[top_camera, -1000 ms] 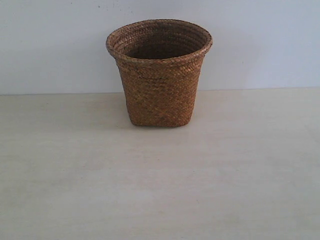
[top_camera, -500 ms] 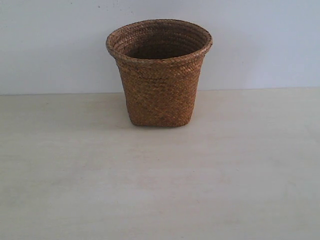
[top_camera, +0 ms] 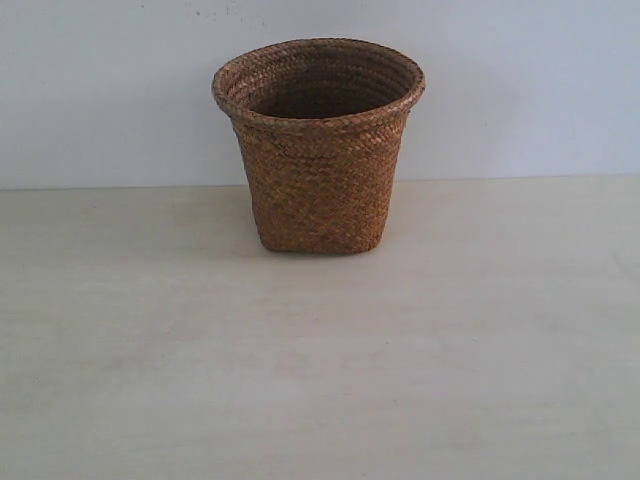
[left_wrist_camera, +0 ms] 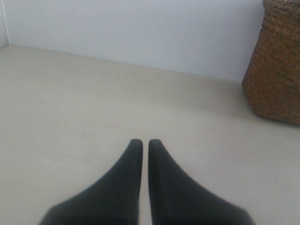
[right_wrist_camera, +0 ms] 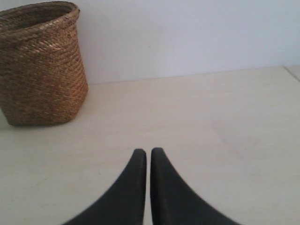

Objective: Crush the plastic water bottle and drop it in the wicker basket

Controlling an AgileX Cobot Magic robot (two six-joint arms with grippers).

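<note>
The round brown wicker basket (top_camera: 318, 150) stands upright at the back middle of the pale table, by the wall. It also shows at the edge of the left wrist view as the basket (left_wrist_camera: 276, 65) and in the right wrist view as the basket (right_wrist_camera: 40, 65). The plastic water bottle is out of view in every frame. My left gripper (left_wrist_camera: 145, 143) is shut with nothing between its black fingers, well above bare table. My right gripper (right_wrist_camera: 148, 152) is shut and empty too. Neither gripper appears in the exterior view.
A white wall (top_camera: 520, 90) runs behind the table (top_camera: 320, 370). The table's far corner and a side wall show in the left wrist view (left_wrist_camera: 3, 28).
</note>
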